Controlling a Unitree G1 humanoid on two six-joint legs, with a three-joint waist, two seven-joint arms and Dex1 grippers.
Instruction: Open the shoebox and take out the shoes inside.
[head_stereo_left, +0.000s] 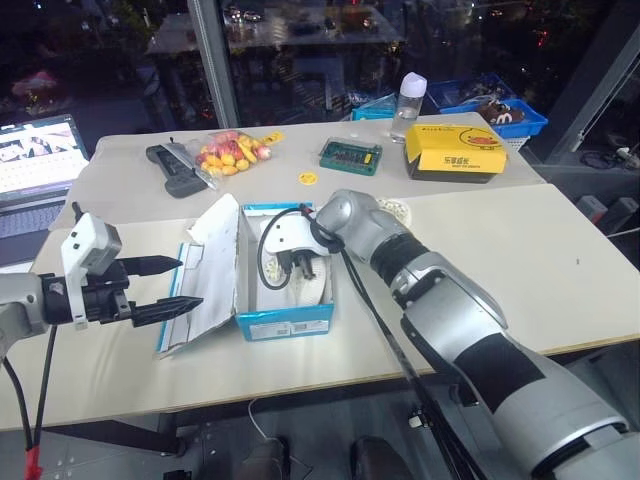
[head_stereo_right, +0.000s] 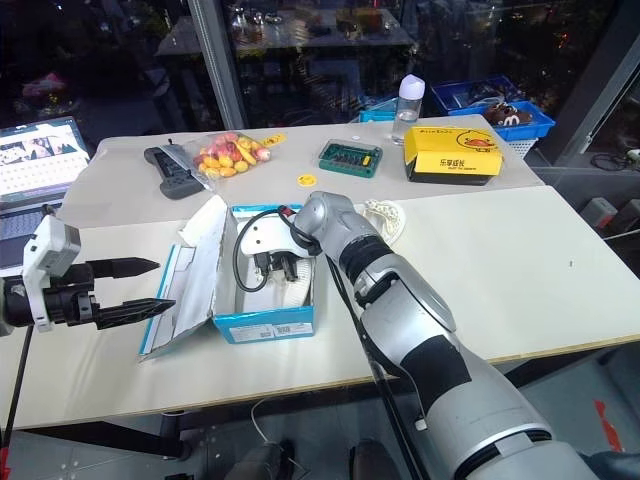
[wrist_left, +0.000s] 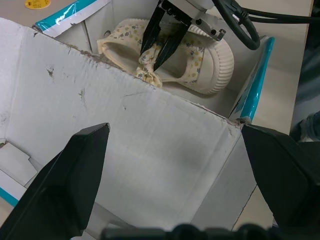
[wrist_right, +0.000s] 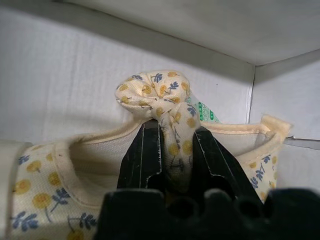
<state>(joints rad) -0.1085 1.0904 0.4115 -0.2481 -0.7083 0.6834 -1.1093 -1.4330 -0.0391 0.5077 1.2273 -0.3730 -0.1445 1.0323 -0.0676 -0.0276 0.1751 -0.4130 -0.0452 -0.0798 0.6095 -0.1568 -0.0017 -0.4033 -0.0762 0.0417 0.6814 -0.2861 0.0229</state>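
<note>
Head views: the shoebox (head_stereo_left: 285, 322) sat open near the front edge of the white table (head_stereo_left: 520, 260), its lid (head_stereo_left: 205, 275) hinged back toward the robot's left, white inside facing up. The right gripper (head_stereo_left: 300, 268) was down inside the box, reaching over from the right side, with a black cable looped above it. One shoe (head_stereo_right: 388, 215) lay on the table just beside the box's far right corner, partly hidden by the right arm. The left gripper (head_stereo_left: 165, 285) hung left of the lid, apart from it, fingers spread wide, nothing between them. Farther back: a yellow box (head_stereo_left: 455, 152), a clear bottle (head_stereo_left: 408, 103), a green case (head_stereo_left: 350, 156), a bag of fruit (head_stereo_left: 230, 152), a black tool (head_stereo_left: 175, 170), a blue basket (head_stereo_left: 495, 105), and a laptop (head_stereo_left: 35, 165) at far left. Left wrist view: both left fingers (wrist_left: 65, 185) stood far apart in front of the white lid panel (wrist_left: 135, 150); beyond it the other shoe (wrist_left: 195, 65), cream with a small floral print and ribbed sole, lay in the box with the right gripper's fingers pinched on its fabric bow (wrist_left: 150, 75). Right wrist view: the right fingers (wrist_right: 142, 160) were clamped close on the knotted bow (wrist_right: 160, 100) at the shoe's opening, with the box's white wall behind.
</note>
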